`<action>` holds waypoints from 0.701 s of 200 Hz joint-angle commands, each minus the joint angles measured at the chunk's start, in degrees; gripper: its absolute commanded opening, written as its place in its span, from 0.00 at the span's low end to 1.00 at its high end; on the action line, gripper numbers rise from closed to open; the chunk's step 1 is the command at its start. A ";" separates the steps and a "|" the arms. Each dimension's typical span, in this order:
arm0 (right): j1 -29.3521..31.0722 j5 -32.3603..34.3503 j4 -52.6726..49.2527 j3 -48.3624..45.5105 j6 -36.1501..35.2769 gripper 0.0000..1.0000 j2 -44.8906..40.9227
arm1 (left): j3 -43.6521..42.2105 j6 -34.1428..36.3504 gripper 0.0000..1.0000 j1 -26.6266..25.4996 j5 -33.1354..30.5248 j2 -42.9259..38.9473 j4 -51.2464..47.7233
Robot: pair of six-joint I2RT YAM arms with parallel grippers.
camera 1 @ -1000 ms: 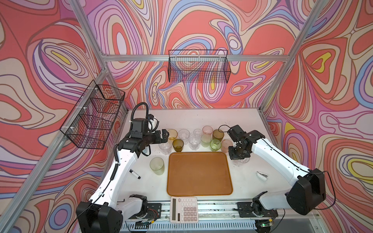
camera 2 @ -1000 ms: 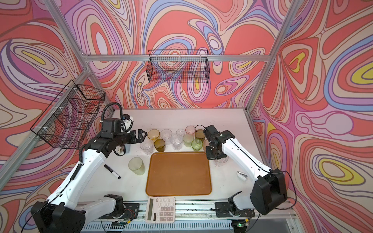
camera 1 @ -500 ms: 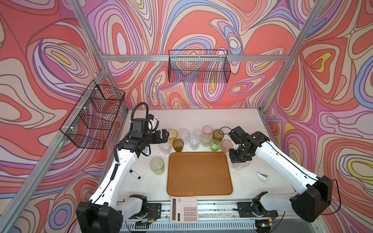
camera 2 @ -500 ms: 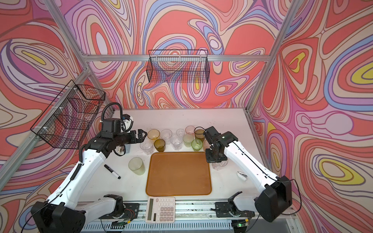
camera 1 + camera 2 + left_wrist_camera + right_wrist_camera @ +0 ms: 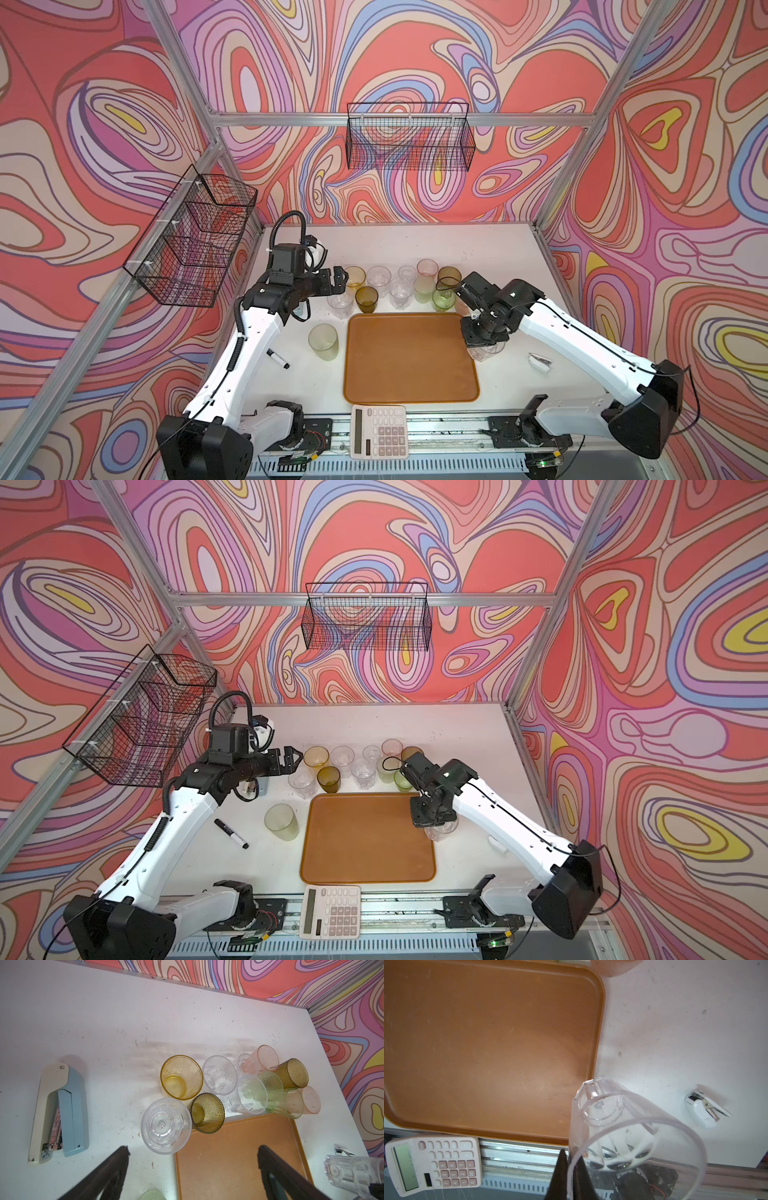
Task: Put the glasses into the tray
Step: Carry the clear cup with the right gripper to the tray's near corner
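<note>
Tray [image 5: 409, 357] is empty; nothing is placed yet. Right jaws clamp the rim of one clear tumbler [image 5: 485, 354] at the tray's right edge. Left jaws stand apart beside the glasses [image 5: 401, 291] clustered beyond its far edge.

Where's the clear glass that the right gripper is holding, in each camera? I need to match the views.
Top view: clear glass at the tray's right edge.
Top view: same place, right of the tray.
Left wrist: beside the tray, near the white clip.
Right wrist: close up, rim pinched by the right gripper, next to the tray.
Shared landmark: the tray.
</note>
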 commanded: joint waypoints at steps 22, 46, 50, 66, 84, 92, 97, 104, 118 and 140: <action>5.55 1.55 0.07 -1.02 5.47 0.00 -0.93 | 0.18 -0.18 0.99 0.01 0.66 -0.50 -1.04; 8.66 1.89 0.84 -2.47 7.86 0.00 -0.82 | 0.19 -0.18 0.99 -0.05 0.49 -0.58 -0.96; 9.13 2.14 0.84 -2.62 8.26 0.00 -0.74 | 0.17 -0.19 0.99 -0.03 0.48 -0.57 -0.98; 11.08 2.59 1.06 -3.16 9.44 0.00 -0.09 | 0.21 -0.18 0.99 -0.04 0.44 -0.55 -0.90; 13.46 3.48 1.35 -3.16 10.83 0.00 0.77 | 0.20 -0.27 0.99 0.00 0.72 -0.35 -0.96; 14.45 3.64 1.74 -3.15 11.37 0.00 1.18 | 0.17 -0.27 0.99 -0.01 0.67 -0.31 -0.98; 15.04 3.60 2.00 -3.20 11.77 0.00 1.38 | 0.25 -0.26 0.99 -0.02 0.71 -0.22 -0.96; 15.91 3.67 2.37 -3.50 12.08 0.00 1.72 | 0.32 -0.27 0.99 0.02 0.71 -0.19 -0.94; 17.31 3.76 2.58 -4.08 12.77 0.00 2.39 | 0.18 -0.18 0.99 -0.08 0.64 -0.34 -1.02; 19.38 3.52 3.57 -4.80 13.73 0.00 3.29 | 0.21 -0.09 0.99 -0.05 0.90 -0.14 -1.17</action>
